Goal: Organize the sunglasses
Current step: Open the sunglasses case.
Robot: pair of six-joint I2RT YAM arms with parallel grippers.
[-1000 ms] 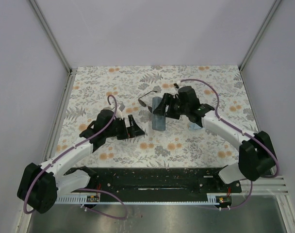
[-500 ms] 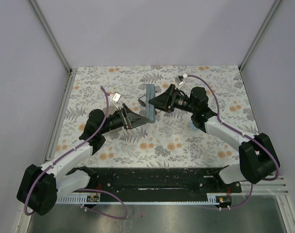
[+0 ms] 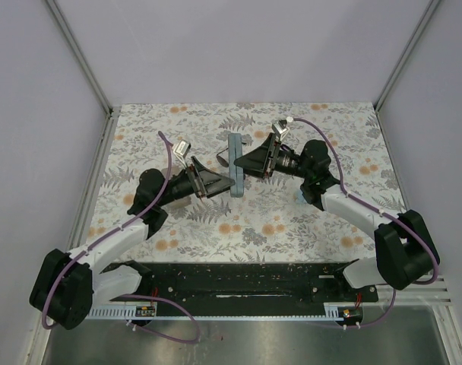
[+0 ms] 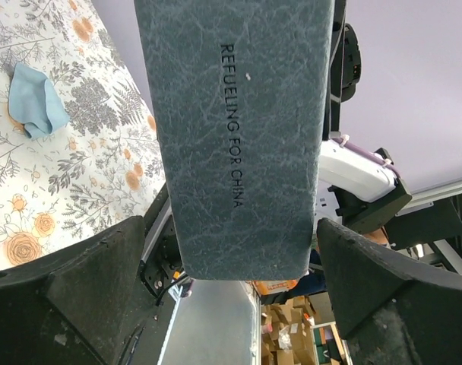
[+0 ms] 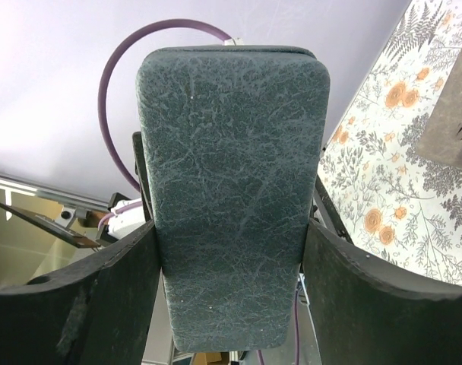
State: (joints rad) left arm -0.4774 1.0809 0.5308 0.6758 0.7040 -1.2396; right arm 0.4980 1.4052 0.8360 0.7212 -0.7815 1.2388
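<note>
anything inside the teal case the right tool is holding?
Cannot tell. The teal case looks shut in the right tool; only its textured outer faces show, contents covered.

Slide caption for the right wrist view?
Right gripper grips a teal textured oblong case, floral table beyond.

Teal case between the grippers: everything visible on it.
The teal case is a flat oblong with rounded corners, in crackled leather-look material, with REFUELING FOR CHINA embossed on one face. It looks closed and is held on edge above the table. The right gripper clamps its sides; the open left gripper straddles one end without touching.
</note>
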